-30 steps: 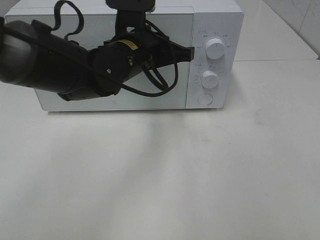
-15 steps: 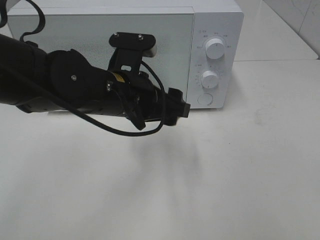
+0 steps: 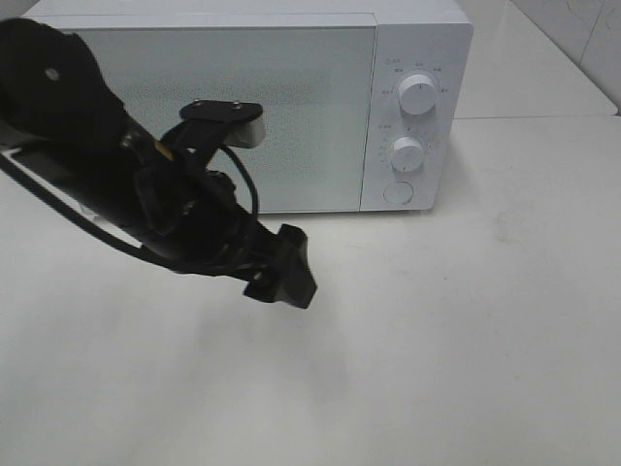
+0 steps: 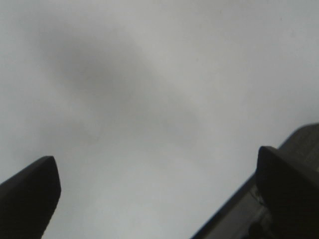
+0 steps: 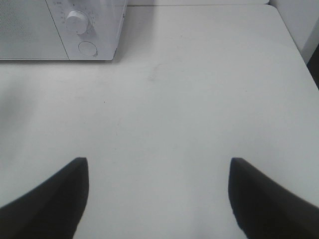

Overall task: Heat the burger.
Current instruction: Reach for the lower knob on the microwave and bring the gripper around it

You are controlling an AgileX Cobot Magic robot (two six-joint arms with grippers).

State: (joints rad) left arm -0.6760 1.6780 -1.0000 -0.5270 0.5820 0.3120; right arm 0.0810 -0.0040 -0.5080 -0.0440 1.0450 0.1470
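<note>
The burger is out of view in every frame. A white microwave (image 3: pixel 291 97) stands at the back of the white table (image 3: pixel 466 340) with its door shut; it also shows in the right wrist view (image 5: pixel 30 30). My left gripper (image 3: pixel 286 272) hangs above the table in front of the microwave door, pointing down and to the right. In the left wrist view it (image 4: pixel 159 194) is open and empty over bare table. My right gripper (image 5: pixel 159 199) is open and empty, well above the table, in front and to the right of the microwave. It does not show in the high view.
The microwave's control panel has an upper knob (image 3: pixel 417 94), a lower knob (image 3: pixel 408 153) and a round button (image 3: pixel 398 193). The black left arm (image 3: pixel 87 165) covers part of the door. The table's right edge (image 5: pixel 294 45) runs along a wall.
The left arm has swung down and back from the door's right edge near the control panel to a spot above the table in front of the microwave. The door stays shut.
</note>
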